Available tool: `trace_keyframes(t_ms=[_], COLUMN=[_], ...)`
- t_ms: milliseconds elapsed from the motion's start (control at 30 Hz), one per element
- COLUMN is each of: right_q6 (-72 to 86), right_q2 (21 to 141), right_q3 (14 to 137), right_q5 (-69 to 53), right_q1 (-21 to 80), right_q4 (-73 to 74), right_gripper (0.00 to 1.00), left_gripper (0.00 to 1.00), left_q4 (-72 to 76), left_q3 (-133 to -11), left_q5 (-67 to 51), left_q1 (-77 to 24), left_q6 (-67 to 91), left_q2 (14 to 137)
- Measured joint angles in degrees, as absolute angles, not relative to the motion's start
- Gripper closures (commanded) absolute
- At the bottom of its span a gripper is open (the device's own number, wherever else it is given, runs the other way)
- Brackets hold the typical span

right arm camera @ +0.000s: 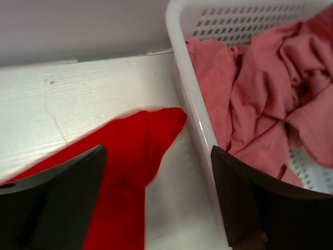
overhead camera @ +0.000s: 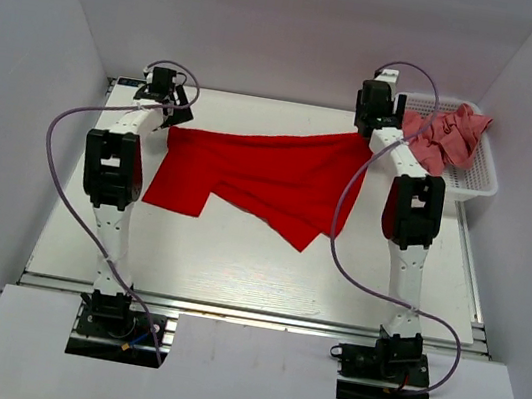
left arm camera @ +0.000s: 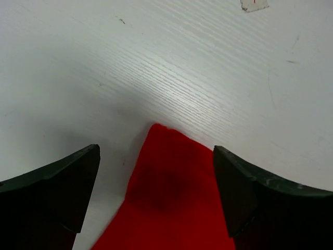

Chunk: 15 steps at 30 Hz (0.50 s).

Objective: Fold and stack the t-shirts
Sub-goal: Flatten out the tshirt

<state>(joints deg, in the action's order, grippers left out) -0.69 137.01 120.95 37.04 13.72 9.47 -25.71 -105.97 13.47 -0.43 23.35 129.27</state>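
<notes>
A bright red t-shirt lies spread on the white table between the two arms, partly folded over itself. My left gripper is open at the shirt's far left corner; in the left wrist view that red corner lies between the wide-apart fingers. My right gripper is open at the shirt's far right corner; in the right wrist view the red tip lies between the fingers, next to the basket wall. Salmon pink t-shirts are bunched in the basket and also show in the right wrist view.
A white plastic mesh basket stands at the far right of the table, its rim close to my right gripper. White walls enclose the table at the back and sides. A metal rail runs along the near table edge.
</notes>
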Motion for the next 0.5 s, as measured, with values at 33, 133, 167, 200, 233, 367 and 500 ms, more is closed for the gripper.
trace_keyframes(t_ms=[33, 133, 167, 200, 233, 367, 500], right_q6=[-1.54, -3.29, -3.88, -4.32, -4.47, -1.69, 3.01], right_q2=[137.01, 135.46, 134.32, 132.97, 131.50, 123.46, 109.21], right_q3=[120.95, 119.68, 118.61, 117.64, 116.84, 113.43, 100.73], right_q5=[36.07, 32.14, 30.52, 28.97, 27.51, 20.99, 14.57], right_q1=[13.65, 13.65, 13.69, 13.80, 13.96, 14.52, 15.29], right_q4=[10.17, 9.85, 9.87, 10.37, 11.25, 16.71, 18.85], right_gripper=[0.10, 0.10, 0.10, 0.10, 0.10, 0.10, 0.10], left_gripper=[0.00, 0.00, 0.00, 0.00, 0.00, 0.00, 0.00], left_q4=[-26.04, -27.46, -27.64, -28.16, -28.34, -29.23, -28.47], left_q3=[-106.26, -106.19, -105.60, -104.79, -103.31, -89.95, -72.71], left_q5=[12.64, 10.90, 10.39, 10.02, 9.80, 9.58, 9.56], left_q1=[-0.14, 0.34, 0.40, 0.43, 0.43, 0.40, 0.23], left_q6=[23.22, 22.68, 22.52, 22.46, 22.39, 22.31, 23.46], left_q2=[129.64, 129.05, 128.38, 127.37, 125.75, 112.20, 93.38])
